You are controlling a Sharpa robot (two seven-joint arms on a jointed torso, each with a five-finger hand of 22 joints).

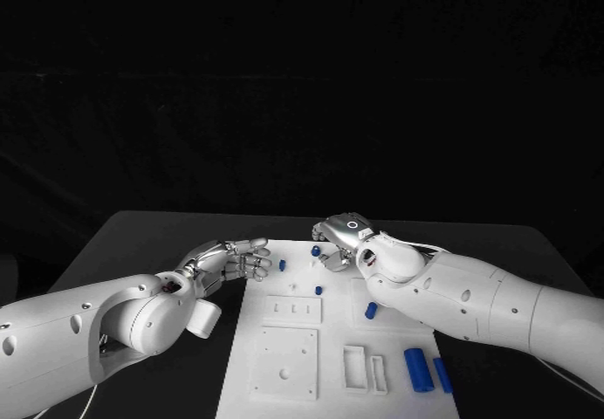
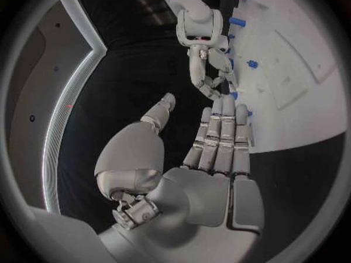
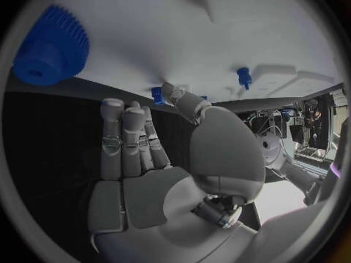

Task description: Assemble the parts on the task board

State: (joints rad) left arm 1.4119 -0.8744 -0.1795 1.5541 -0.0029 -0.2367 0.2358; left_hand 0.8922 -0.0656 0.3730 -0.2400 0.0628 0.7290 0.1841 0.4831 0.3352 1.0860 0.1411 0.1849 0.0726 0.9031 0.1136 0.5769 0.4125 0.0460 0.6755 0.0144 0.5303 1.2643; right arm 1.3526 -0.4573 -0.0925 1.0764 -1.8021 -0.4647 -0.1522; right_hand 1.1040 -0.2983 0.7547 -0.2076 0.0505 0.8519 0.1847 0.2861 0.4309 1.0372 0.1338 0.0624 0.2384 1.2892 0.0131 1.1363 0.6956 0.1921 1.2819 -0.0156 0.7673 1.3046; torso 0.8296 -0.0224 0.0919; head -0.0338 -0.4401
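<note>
At the white task board's (image 1: 330, 349) far edge, both silver hands — left hand (image 1: 233, 260) hovering, right hand (image 1: 339, 237) down at the board — you see fingers spread, holding nothing.

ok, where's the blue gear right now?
In the right wrist view the blue gear stands on the white task board, beyond the right hand, untouched.
</note>
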